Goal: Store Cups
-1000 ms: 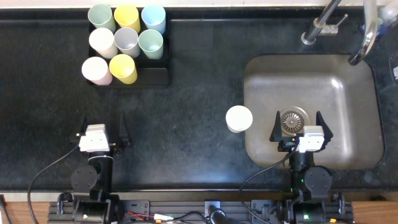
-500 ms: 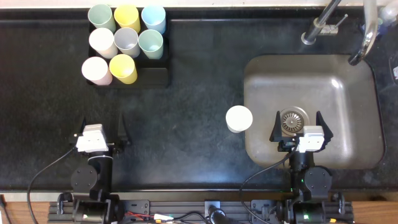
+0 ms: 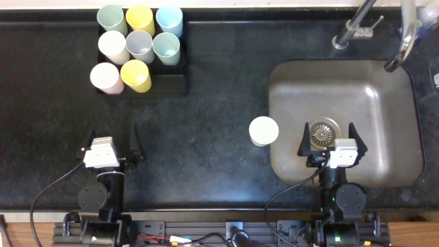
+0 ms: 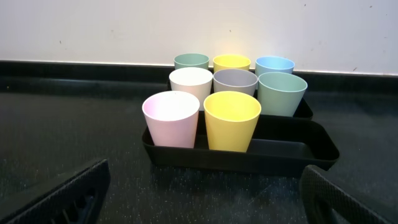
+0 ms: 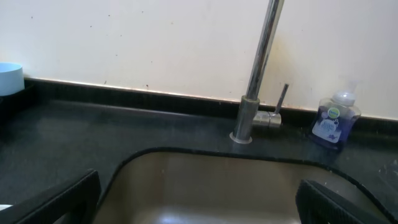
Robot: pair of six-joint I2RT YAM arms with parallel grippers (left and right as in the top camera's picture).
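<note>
Left pincer (image 3: 114,134) and right pincer (image 3: 329,130) both gape, empty. Lone white cup (image 3: 263,130), well right of tray (image 3: 171,84): clumsy grasp could tip it into sink (image 3: 384,89).

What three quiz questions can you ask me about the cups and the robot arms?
1. How many cups stand in the black tray?
2. Where is the lone white cup? A: on the counter beside the sink. B: inside the sink. C: in the black tray.
3. True or false: the left gripper is open and holds nothing.

Key: 1. eight; 2. A; 3. true.
</note>
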